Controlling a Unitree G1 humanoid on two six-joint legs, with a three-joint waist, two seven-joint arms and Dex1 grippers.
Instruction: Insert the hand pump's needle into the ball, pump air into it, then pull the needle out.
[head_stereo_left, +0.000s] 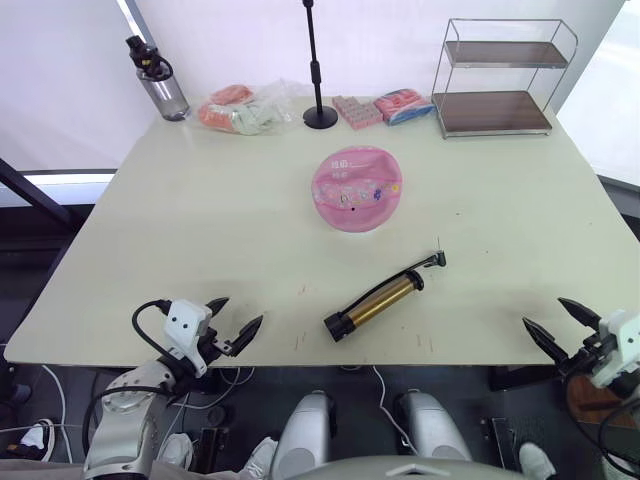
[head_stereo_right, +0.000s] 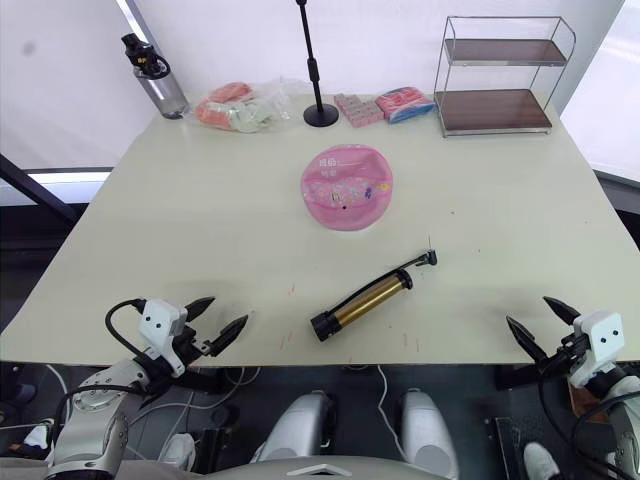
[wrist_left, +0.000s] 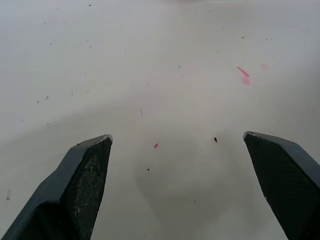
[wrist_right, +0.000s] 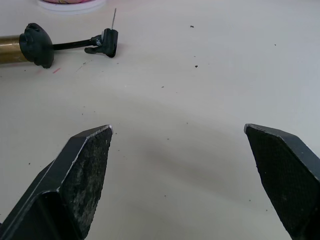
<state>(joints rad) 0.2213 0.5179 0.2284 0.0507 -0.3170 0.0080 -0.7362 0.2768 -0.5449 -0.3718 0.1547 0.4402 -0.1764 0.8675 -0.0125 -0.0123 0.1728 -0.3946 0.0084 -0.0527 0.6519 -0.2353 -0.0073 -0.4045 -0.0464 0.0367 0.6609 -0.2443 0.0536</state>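
- Lying slantwise near the desk's (head_stereo_left: 200, 220) front edge: hand pump (head_stereo_left: 378, 303), needle (wrist_right: 114, 18) upright at its hose tip.
- Ball (head_stereo_left: 358, 189) mid-desk, apart from pump.
- Left end effector (head_stereo_left: 232, 323) and right end effector (head_stereo_left: 562, 326): fingers spread, empty.

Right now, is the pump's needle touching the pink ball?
Apart. In the left eye view, the needle at the tip of the hand pump sticks up with bare table between it and the ball.
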